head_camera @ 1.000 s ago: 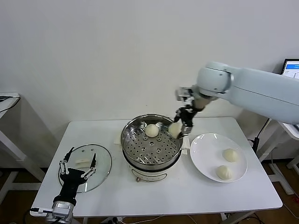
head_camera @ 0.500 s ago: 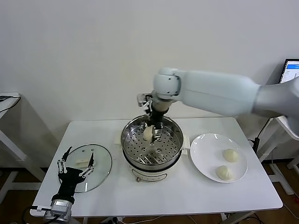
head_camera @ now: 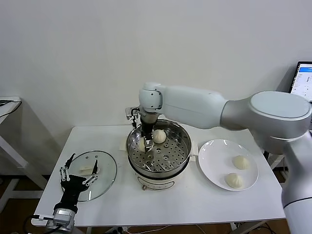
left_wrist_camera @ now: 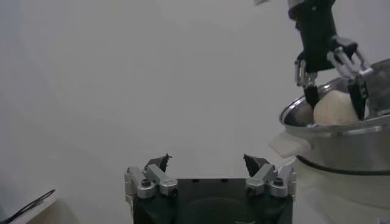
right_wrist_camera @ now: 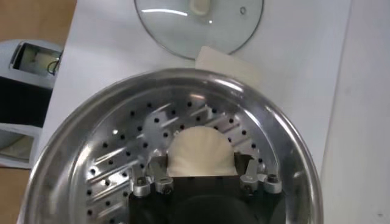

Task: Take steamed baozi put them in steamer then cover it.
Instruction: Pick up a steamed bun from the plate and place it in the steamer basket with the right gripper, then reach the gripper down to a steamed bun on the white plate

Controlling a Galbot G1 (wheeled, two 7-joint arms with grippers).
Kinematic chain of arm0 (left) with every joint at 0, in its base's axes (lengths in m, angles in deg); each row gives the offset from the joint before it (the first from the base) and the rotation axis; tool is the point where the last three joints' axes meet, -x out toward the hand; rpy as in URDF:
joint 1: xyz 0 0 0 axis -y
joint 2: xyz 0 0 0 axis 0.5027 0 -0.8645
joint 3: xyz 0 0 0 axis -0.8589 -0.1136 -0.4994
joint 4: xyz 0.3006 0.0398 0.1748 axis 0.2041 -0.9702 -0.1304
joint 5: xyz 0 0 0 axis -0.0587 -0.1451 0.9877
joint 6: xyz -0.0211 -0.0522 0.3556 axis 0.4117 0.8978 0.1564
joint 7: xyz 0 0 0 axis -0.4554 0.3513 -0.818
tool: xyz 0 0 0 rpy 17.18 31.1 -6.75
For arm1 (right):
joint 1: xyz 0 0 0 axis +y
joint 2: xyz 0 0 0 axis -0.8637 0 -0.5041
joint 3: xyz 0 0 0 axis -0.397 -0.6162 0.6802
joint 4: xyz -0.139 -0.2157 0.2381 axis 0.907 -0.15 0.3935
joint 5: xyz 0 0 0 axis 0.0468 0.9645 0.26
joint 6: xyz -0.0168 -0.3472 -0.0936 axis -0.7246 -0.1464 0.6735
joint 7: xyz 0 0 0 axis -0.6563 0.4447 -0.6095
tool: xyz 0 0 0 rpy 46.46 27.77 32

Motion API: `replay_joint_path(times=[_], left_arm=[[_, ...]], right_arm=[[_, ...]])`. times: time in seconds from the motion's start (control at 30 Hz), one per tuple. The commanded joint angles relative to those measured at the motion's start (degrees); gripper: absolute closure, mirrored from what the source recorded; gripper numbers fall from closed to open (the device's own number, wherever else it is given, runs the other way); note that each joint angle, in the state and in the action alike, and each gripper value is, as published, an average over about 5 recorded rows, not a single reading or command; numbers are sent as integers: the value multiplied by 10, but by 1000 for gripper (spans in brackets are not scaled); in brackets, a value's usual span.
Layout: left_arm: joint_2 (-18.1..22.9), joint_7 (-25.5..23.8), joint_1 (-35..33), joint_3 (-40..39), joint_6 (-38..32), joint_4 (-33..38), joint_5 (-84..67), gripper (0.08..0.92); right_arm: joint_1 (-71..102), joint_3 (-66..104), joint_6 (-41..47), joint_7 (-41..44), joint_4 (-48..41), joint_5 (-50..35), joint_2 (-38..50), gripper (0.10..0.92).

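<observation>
A second ago my right gripper (head_camera: pixel 142 146) was at the right rim of the steamer (head_camera: pixel 183 146) with a bun in its grip; since then I have swung it across the pot, and it now hangs low over the left side of the perforated tray (right_wrist_camera: pixel 116 158). From the right wrist camera I see the bun (right_wrist_camera: pixel 200 152) sitting squarely between the two fingers (right_wrist_camera: pixel 157 173), which are closed in against its sides, so I am holding it. It looks close to the tray, but I cannot tell whether its underside is touching the metal.

The other bun in the pot (head_camera: pixel 159 136) sits toward the back of the tray, just beside the one I am carrying, and has not moved. Two more buns (head_camera: pixel 240 162) wait on the white plate (head_camera: pixel 209 168) to the right of the steamer. So the count is one bun placed, one about to be placed, two left to fetch.

My left gripper (head_camera: pixel 79 171) is parked at the front left of the table (head_camera: pixel 195 204), fingers spread wide and holding nothing, poised over the near edge of the glass lid (head_camera: pixel 105 170), which lies flat with its white handle up, well clear of the pot.

I judge the next move to be a short descent, then opening the fingers. The risk is releasing too high, so the bun rolls against its neighbour.
</observation>
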Motion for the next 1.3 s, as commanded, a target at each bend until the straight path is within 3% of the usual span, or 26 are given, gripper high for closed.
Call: replay_joint_path(times=[0.03, 0.3, 0.57, 0.73, 0.93, 1.3], left_arm=[[1, 0, 0, -1, -2, -1, 1, 177], [1, 1, -3, -4, 0, 3, 2, 177], [2, 3, -5, -10, 1, 6, 5, 177], [2, 3, -8, -8, 1, 7, 6, 177], [3, 4, -10, -11, 3, 12, 7, 177], [9, 6, -14, -18, 3, 13, 12, 177]], right_arm=[[21, 5, -1, 1, -29, 13, -25, 260], [-25, 14, -2, 3, 51, -16, 62, 203], [-150, -18, -43, 60, 200, -37, 293, 203], [-153, -35, -82, 105, 259, 20, 441, 203], [-62, -8, -129, 134, 281, 135, 554, 203], [223, 214, -174, 135, 216, 300, 579, 203]])
